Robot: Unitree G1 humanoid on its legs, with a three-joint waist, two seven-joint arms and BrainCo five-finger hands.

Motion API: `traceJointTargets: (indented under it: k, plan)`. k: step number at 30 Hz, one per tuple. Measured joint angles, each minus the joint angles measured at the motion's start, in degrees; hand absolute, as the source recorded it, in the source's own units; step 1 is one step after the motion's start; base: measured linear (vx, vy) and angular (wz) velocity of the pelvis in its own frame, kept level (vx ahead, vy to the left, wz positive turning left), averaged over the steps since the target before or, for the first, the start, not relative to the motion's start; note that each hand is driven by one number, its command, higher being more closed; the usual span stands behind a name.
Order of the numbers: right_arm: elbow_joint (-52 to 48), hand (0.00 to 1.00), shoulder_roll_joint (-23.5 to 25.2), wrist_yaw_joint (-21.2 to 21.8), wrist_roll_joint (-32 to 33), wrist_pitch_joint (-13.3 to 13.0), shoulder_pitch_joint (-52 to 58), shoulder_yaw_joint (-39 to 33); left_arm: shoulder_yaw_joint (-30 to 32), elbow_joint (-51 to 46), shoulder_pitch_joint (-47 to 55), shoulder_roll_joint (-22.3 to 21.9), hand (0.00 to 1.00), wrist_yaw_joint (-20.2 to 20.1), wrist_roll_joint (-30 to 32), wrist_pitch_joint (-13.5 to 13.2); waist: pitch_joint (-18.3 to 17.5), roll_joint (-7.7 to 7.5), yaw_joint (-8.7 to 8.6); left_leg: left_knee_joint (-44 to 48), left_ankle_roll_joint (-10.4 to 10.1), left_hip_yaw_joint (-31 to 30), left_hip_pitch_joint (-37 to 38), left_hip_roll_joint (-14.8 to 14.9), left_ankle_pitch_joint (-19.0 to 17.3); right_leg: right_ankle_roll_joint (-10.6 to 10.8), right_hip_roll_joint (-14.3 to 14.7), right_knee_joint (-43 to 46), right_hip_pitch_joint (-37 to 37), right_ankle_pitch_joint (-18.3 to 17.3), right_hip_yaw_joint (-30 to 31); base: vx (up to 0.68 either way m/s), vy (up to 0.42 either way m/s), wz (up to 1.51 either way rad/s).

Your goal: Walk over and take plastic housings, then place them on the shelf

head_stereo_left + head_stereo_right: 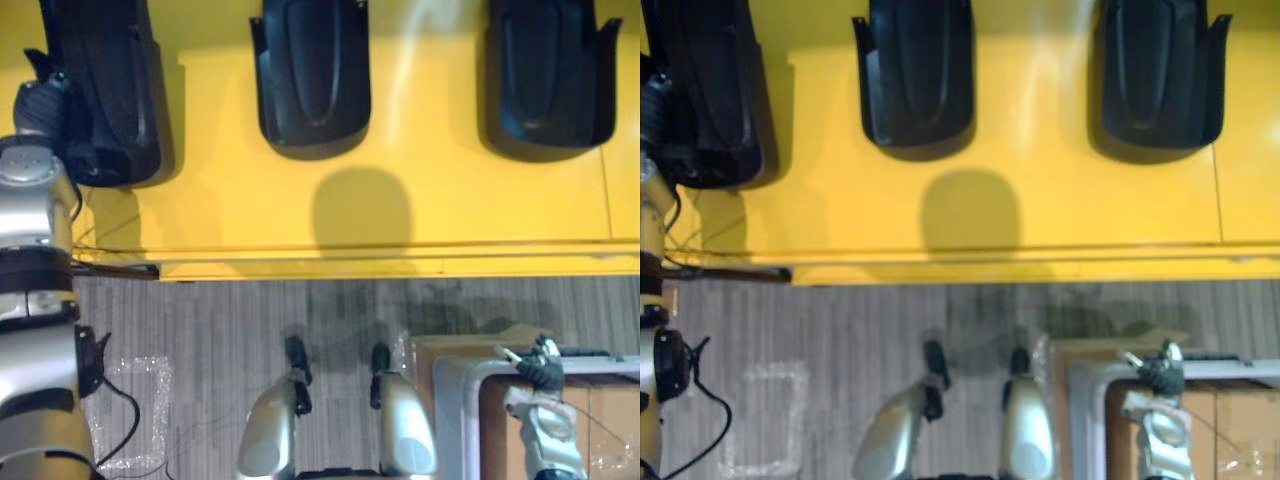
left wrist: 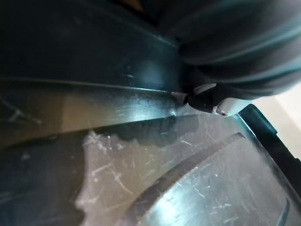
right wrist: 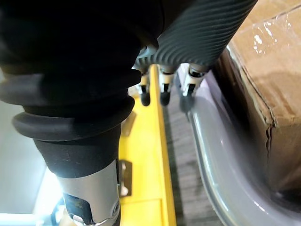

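Three black plastic housings lie in a row on the yellow worktop (image 1: 400,210), well apart from one another: the left housing (image 1: 110,90), the middle housing (image 1: 312,70) and the right housing (image 1: 548,70). The left hand (image 1: 40,105) sits at the outer edge of the left housing, against its side. In the left wrist view a dark-tipped fingertip (image 2: 209,96) touches the housing's scratched glossy surface, but the rest of the fingers are hidden, so I cannot tell whether they grip it. The right hand (image 1: 543,368) hangs low by the near right, above the grey rail (image 1: 460,380) that frames a cardboard box (image 1: 600,410). Its fingers (image 3: 162,87) point straight and loose, holding nothing. Grey striped floor (image 1: 220,330) runs along the worktop's near edge.
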Motion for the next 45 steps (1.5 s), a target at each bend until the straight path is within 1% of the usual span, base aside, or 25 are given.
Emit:
traceJointTargets:
  k: [2,4,6,10,15,16,23,27,33,35,36,37,38,40,41,42,43,44,45]
  plan:
    - [0.0,0.0,-0.01,0.01,0.0,-0.06,0.0,0.04,-1.45,0.46,0.0,1.2,1.0,-0.87,1.4,0.19,0.0,0.0,-0.15,0.02,0.01,0.18,0.02,-0.02,0.0,0.05,0.02,-0.01,-0.08,0.2,0.34,0.01,0.015,-0.05]
    - [0.0,0.0,-0.11,0.01,0.0,-0.1,0.0,0.1,-1.44,1.06,-0.07,1.31,1.0,-1.09,2.38,0.18,0.0,0.0,-0.15,0.09,0.01,0.32,0.06,-0.04,0.01,0.1,0.01,-0.02,-0.08,0.24,0.52,0.0,0.005,-0.02]
    - [-0.02,0.0,-0.42,0.03,0.01,-0.3,0.0,0.54,-1.43,1.53,-0.08,1.3,1.0,-2.42,3.97,0.35,0.0,0.0,-0.15,0.12,0.06,0.32,0.05,-0.04,0.04,0.13,0.01,-0.03,-0.08,0.26,0.53,0.0,0.0,0.0]
    - [-0.03,0.0,-0.44,0.03,0.01,-0.58,0.0,0.56,-1.43,1.98,-0.08,1.3,1.0,-3.22,3.91,1.96,0.0,0.0,-0.16,0.13,0.14,0.36,0.03,-0.03,0.09,0.16,0.0,-0.07,-0.09,0.28,0.56,0.0,0.0,0.0]
    - [-0.05,0.0,-0.46,0.03,0.02,-0.59,0.0,0.56,-1.42,2.15,-0.08,1.31,1.0,-3.82,4.13,1.87,0.0,0.0,-0.22,0.16,0.17,0.4,-0.06,-0.04,0.12,0.23,-0.03,-0.22,-0.1,0.37,0.59,0.0,0.0,0.0]
    - [-0.06,0.0,-0.48,0.03,0.02,-0.59,0.0,0.56,-1.42,2.15,-0.08,1.31,0.0,-3.8,4.23,1.84,0.0,0.0,-0.23,0.16,0.17,0.43,-0.09,-0.04,0.12,0.21,-0.03,-0.32,-0.11,0.44,0.59,0.0,0.0,0.0]
    - [-0.06,0.0,-0.48,0.07,0.03,-0.72,0.0,0.56,-1.25,2.14,-0.37,1.38,0.0,-1.93,4.31,1.68,0.0,0.0,-0.52,0.22,0.17,0.45,-0.39,-0.05,0.11,0.26,-0.03,-0.72,-0.16,0.57,0.61,0.0,0.0,0.0]
    - [-0.1,0.0,-0.47,0.06,0.07,-1.02,-0.02,0.65,-1.26,2.14,-2.09,1.38,0.0,1.43,4.34,1.68,0.1,-0.17,-0.74,1.19,0.17,0.42,-1.31,0.15,0.1,0.26,-0.02,-0.72,-0.5,0.57,0.6,0.01,-0.001,0.02]
    - [-0.01,0.0,-0.47,0.05,0.22,-1.22,-0.06,1.04,-1.25,2.08,-5.09,1.38,0.0,8.09,4.29,1.32,0.26,-0.46,-0.92,2.1,0.22,0.46,-1.94,0.63,-0.06,0.2,0.31,-0.68,-0.69,0.62,0.62,0.0,0.0,0.0]
    - [0.09,0.0,-0.45,0.04,0.8,-1.48,-0.08,1.08,-1.24,2.09,-6.37,1.38,0.0,13.65,3.19,0.55,0.43,-0.77,-0.93,2.12,0.23,0.55,-2.21,0.81,-0.07,0.13,0.5,-0.59,-1.09,0.79,0.71,-0.01,-0.005,-0.02]
    - [0.12,0.0,-0.43,0.04,0.98,-1.61,-0.09,1.14,-1.24,2.08,-6.64,1.38,0.0,15.27,2.62,-0.11,0.51,-0.92,-0.97,2.15,0.23,0.55,-2.19,0.83,-0.07,0.13,0.51,-0.53,-1.09,0.79,0.72,0.0,0.0,0.0]
    - [0.73,0.0,-0.42,0.04,1.03,-1.75,0.0,1.35,-1.19,2.08,-7.47,1.38,0.0,18.51,0.63,-1.45,0.65,-1.17,-1.01,2.22,0.27,0.54,-2.19,0.89,-0.1,0.13,0.55,-0.44,-1.09,0.79,0.71,0.0,0.0,0.0]
    - [1.27,0.0,-0.38,0.03,1.04,-1.77,0.01,1.55,-1.15,2.08,-8.04,1.38,0.0,20.35,-0.5,-2.27,0.75,-1.35,-1.01,2.27,0.27,0.54,-2.19,0.9,-0.1,0.13,0.56,-0.4,-1.09,0.79,0.72,0.0,0.0,0.0]
    - [1.88,0.0,-0.08,0.0,1.03,-2.96,0.03,2.22,-1.06,1.98,-10.12,1.38,0.0,27.97,-1.91,-6.26,0.95,-1.72,-1.18,2.5,0.36,0.5,-2.2,0.91,-0.16,0.13,0.54,-0.12,-1.08,0.79,0.71,0.0,0.0,0.0]
    - [2.0,0.0,-0.01,0.0,1.03,-3.25,0.05,2.22,-0.99,1.82,-10.62,1.38,0.0,29.74,-2.97,-7.51,0.95,-1.73,-1.19,2.64,0.49,0.49,-2.23,0.92,-0.24,0.13,0.53,-0.06,-1.08,0.78,0.71,0.0,0.0,0.0]
    - [2.26,0.0,0.28,-0.03,1.03,-3.69,0.13,2.22,-0.58,1.17,-11.67,1.38,0.0,33.68,-3.86,-11.3,0.95,-1.73,-1.19,3.23,0.68,0.46,-2.28,1.01,-0.46,0.14,0.53,0.05,-0.91,0.78,0.69,0.0,0.0,0.0]
    - [2.31,0.0,0.43,-0.04,1.02,-3.79,0.18,2.22,-0.46,0.76,-12.0,1.38,0.0,34.88,-4.16,-12.77,0.95,-1.73,-1.2,3.34,0.69,0.43,-2.19,1.03,-0.49,0.14,0.53,0.04,-0.72,0.78,0.65,0.02,0.003,0.05]
    - [2.45,0.0,0.93,-0.04,1.01,-3.94,0.39,2.3,-0.38,-0.73,-12.65,1.38,0.0,36.95,-5.32,-15.78,0.95,-1.73,-1.35,3.52,0.69,0.11,-1.83,1.03,-0.49,0.14,0.51,-0.03,-0.03,0.78,0.39,0.02,0.002,0.07]
    - [2.53,0.0,1.16,-0.04,1.0,-4.03,0.48,2.34,-0.36,-1.32,-12.78,1.38,0.0,37.88,-5.29,-17.34,0.95,-1.73,-1.37,3.58,0.69,-0.03,-1.69,1.05,-0.49,0.14,0.5,-0.03,0.24,0.78,0.28,0.01,0.001,0.09]
